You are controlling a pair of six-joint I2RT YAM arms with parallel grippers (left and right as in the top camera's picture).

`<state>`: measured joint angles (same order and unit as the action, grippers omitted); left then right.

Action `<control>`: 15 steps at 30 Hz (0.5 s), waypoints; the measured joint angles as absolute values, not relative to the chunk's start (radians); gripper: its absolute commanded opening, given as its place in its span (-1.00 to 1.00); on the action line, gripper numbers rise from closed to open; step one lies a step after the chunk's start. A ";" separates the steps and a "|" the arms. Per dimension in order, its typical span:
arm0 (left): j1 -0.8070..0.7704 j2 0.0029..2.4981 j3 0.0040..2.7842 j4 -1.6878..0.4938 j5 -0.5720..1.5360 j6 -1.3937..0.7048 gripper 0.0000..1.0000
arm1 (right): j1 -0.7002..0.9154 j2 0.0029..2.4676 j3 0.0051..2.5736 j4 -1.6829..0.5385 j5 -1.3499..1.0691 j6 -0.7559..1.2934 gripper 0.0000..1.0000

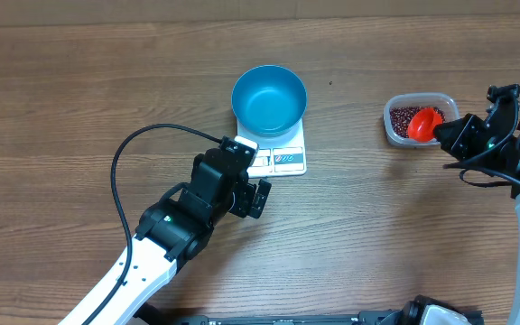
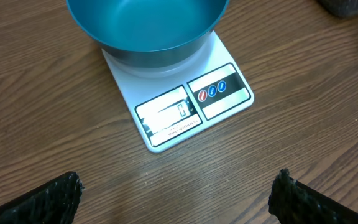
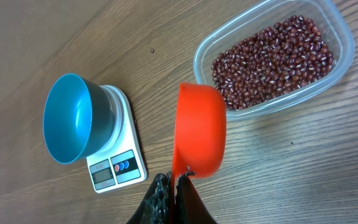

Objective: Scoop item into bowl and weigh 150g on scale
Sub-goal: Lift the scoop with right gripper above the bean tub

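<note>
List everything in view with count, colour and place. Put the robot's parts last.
bowl: one, blue, empty, on the scale
scale: one, white, middle of the table
beans: many, dark red, in the container
container: one, clear, right side of the table
scoop: one, red, at the container, in the right tool
table: one, brown wood
cable: one, black, looping off the left arm
left tool: one, black, open, near the scale's display
right tool: one, black, shut on the scoop

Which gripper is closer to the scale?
Left. The left gripper hangs open beside the scale, at its display edge; the right gripper is far off by the clear container, shut on the red scoop.
</note>
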<state>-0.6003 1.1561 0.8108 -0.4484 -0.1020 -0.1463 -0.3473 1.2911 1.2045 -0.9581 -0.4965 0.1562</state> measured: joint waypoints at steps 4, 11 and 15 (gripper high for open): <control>-0.600 1.159 0.811 -0.448 -0.102 -0.146 0.99 | -0.347 1.291 1.205 -0.958 -0.496 0.156 -0.93; -0.600 1.161 0.811 -0.448 -0.102 -0.146 0.99 | -0.347 1.291 1.205 -0.958 -0.493 0.156 -0.93; -0.600 1.161 0.811 -0.448 -0.102 -0.146 0.99 | -0.347 1.291 1.205 -0.957 -0.493 0.156 -0.93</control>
<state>-0.6003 1.1614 0.8108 -0.4484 -0.1017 -0.1463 -0.3473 1.2911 1.2045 -0.9573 -0.4927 0.1562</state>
